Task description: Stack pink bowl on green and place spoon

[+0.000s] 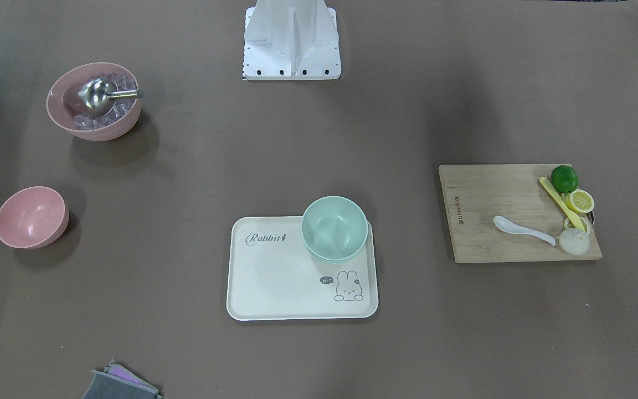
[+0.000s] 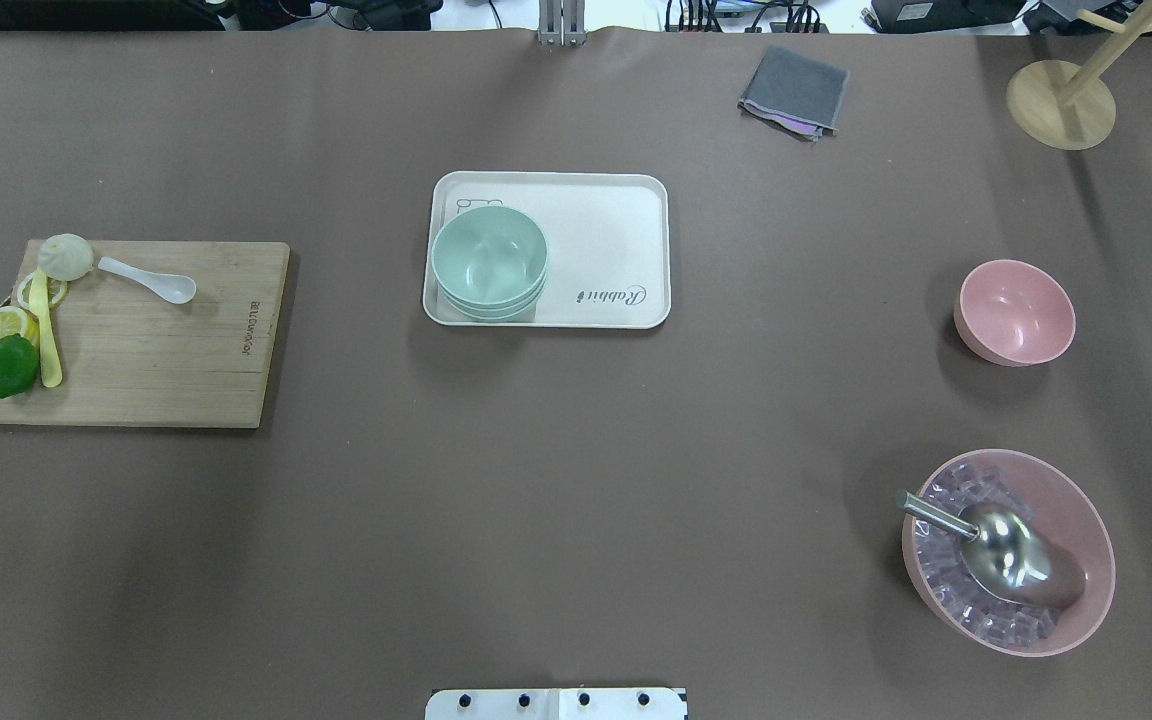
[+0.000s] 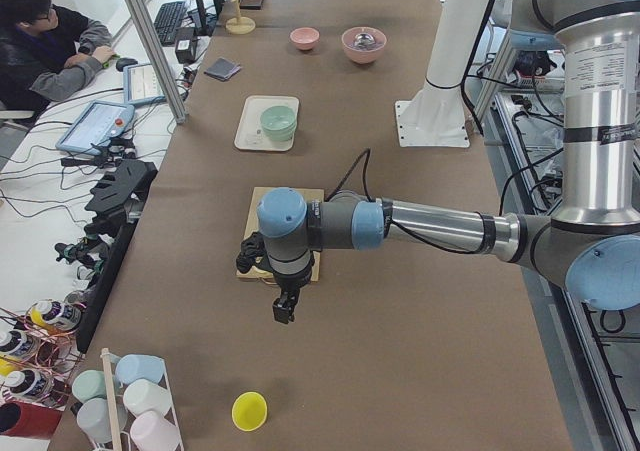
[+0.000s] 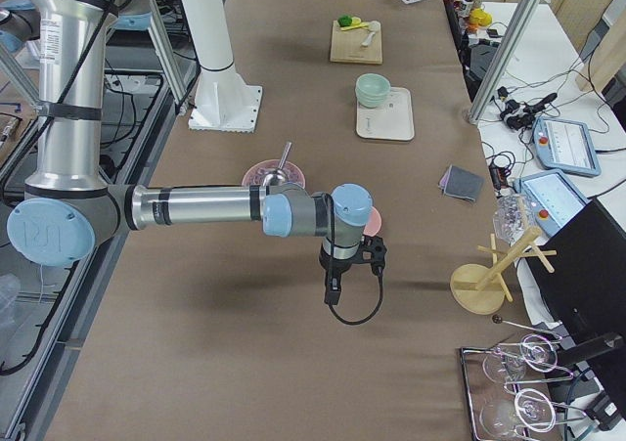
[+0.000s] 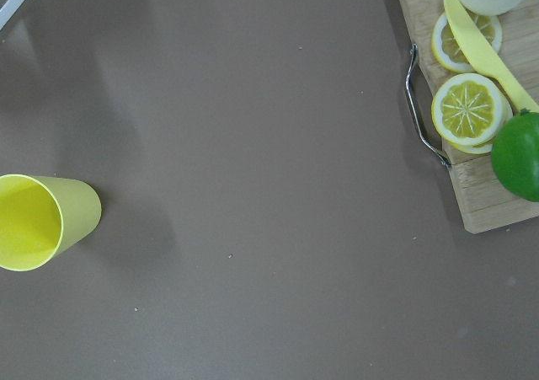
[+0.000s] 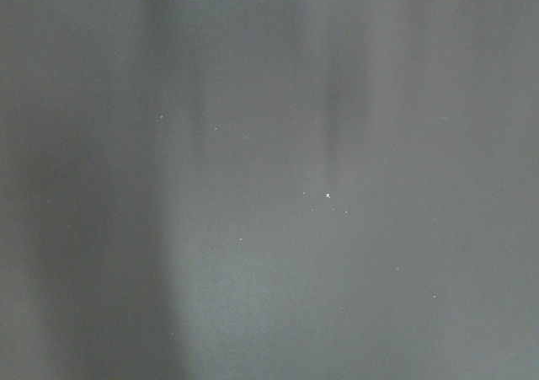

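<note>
The small pink bowl (image 1: 32,216) (image 2: 1014,311) stands empty on the table on my right side. A stack of green bowls (image 1: 334,228) (image 2: 489,262) sits on a corner of the cream rabbit tray (image 1: 274,288) (image 2: 616,230). The white spoon (image 1: 523,229) (image 2: 148,279) lies on the wooden cutting board (image 1: 490,194) (image 2: 156,350) on my left side. My left gripper (image 3: 285,306) hangs past the board's outer end, seen only in the exterior left view. My right gripper (image 4: 333,292) hangs beyond the pink bowl, seen clearly only in the exterior right view. I cannot tell whether either is open or shut.
A large pink bowl (image 1: 94,102) (image 2: 1008,550) holds ice cubes and a metal scoop. A lime (image 2: 10,366), lemon slices, a bun and a yellow knife (image 2: 46,330) share the board. A grey cloth (image 2: 794,92), a wooden stand (image 2: 1061,100) and a yellow cup (image 5: 38,222) stand apart.
</note>
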Robot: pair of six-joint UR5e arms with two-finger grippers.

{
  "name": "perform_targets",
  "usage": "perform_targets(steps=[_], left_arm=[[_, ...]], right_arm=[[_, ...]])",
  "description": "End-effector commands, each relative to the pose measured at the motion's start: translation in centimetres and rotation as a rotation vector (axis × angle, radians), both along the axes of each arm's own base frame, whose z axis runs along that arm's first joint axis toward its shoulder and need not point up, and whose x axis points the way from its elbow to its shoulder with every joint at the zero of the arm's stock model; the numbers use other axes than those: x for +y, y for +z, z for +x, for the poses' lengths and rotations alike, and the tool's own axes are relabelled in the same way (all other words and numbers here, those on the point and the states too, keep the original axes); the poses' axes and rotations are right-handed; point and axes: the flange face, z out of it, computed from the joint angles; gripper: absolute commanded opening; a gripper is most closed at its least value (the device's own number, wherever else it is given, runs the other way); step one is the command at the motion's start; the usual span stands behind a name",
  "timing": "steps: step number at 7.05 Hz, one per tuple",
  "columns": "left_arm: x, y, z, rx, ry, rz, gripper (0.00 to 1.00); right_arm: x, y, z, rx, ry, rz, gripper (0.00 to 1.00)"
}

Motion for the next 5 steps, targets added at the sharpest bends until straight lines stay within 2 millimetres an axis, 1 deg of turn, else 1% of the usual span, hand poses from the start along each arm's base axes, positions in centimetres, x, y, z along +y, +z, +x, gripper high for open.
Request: perform_targets(steps=[1, 2, 3, 4, 5], left_arm=[[-0.1, -1.5, 0.0, 0.000, 0.001, 0.041, 1.00], [-0.5, -2.2, 0.0, 0.001, 0.001, 0.060, 1.00], [-0.9, -3.5, 0.0, 0.000, 0.001, 0.086, 1.00], [-2.0, -4.7, 0.0, -0.001, 0.001, 0.113, 1.00], [-3.3, -6.3, 0.0, 0.001, 0.000, 0.146, 1.00]], right_arm=[[0.5, 0.5, 0.1, 0.002, 0.000, -0.010, 1.00], [0.5, 0.5, 0.1, 0.002, 0.000, -0.010, 1.00], [0.1, -0.9, 0.0, 0.001, -0.003, 0.021, 1.00], [-1.2, -3.5, -0.2, -0.007, -0.003, 0.077, 1.00], [-3.5, -7.3, -0.6, -0.020, -0.001, 0.152, 1.00]])
